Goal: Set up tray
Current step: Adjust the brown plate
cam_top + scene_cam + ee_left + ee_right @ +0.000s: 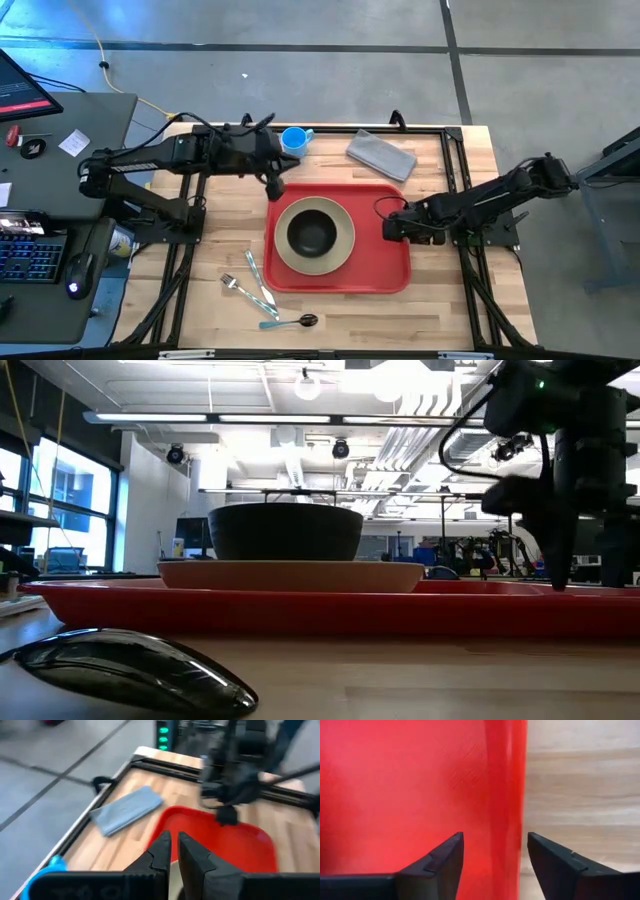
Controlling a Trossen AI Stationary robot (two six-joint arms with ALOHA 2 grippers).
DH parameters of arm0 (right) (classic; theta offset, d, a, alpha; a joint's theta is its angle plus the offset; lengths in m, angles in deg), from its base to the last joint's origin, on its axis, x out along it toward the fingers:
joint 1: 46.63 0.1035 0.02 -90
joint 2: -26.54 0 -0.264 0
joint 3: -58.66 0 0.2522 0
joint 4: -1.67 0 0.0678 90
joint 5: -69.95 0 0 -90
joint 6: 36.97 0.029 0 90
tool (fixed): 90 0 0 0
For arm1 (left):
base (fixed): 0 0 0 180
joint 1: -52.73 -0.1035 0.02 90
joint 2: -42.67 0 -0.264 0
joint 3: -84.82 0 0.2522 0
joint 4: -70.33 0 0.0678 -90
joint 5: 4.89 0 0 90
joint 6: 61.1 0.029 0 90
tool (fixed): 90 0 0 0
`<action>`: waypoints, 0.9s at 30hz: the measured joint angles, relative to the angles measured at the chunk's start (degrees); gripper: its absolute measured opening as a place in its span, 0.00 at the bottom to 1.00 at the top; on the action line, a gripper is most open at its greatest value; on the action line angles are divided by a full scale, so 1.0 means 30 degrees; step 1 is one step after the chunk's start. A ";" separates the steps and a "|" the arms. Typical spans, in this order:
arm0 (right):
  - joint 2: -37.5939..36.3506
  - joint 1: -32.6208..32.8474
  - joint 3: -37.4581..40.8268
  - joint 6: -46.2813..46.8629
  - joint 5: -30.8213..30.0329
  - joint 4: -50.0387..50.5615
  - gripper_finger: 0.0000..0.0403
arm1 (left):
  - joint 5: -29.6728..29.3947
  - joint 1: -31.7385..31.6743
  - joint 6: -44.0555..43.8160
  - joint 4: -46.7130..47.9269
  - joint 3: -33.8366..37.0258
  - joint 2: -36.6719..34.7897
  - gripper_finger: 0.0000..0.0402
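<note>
The red tray (380, 270) lies flat mid-table, carrying a beige plate (342, 250) with a black bowl (312, 232) on it. My right gripper (390, 228) is open at the tray's right edge, pointing down. In the right wrist view (495, 845) one finger stands over the tray floor and the other over the wood, with the rim (505, 780) between them. My left gripper (273, 190) is shut (174, 845) high above the tray's far-left corner, near the blue cup. In the low view the tray (300, 610), plate (290, 575) and bowl (285, 532) stack up, with the right gripper (556, 582) at the right.
A blue cup (293, 140) and a folded grey cloth (381, 155) sit on the wood beyond the tray's far edge. A fork (236, 286), a knife (258, 280) and a spoon (290, 322) lie near the tray's near-left corner. Black frame rails border the table.
</note>
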 joint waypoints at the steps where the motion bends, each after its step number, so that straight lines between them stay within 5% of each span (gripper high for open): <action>1: -0.0232 0.0000 0.0000 -0.0026 -0.0017 0.0114 0.54 | -0.0108 -0.0387 -0.0368 0.0109 0.0000 0.0000 0.17; 14: -0.5030 -0.1805 -0.0176 -0.3247 -0.2302 0.0416 0.53 | 0.4007 -0.6296 -0.1075 0.2066 -0.0007 0.0022 0.17; 18: -0.5503 -0.4433 -0.1624 -0.7942 -0.2774 0.0383 0.49 | 0.5904 -0.7515 -0.0767 0.2040 -0.0007 0.0015 0.17; 23: -0.4659 -0.8547 -0.4092 -1.4489 -0.2549 0.1108 0.44 | 0.5283 -0.8297 -0.0480 0.2216 -0.0022 0.0214 0.17; 27: -0.3429 -1.2055 -0.5651 -1.9324 -0.0222 0.1140 0.41 | 0.5094 -0.9087 -0.0924 0.2503 -0.0022 0.1394 0.17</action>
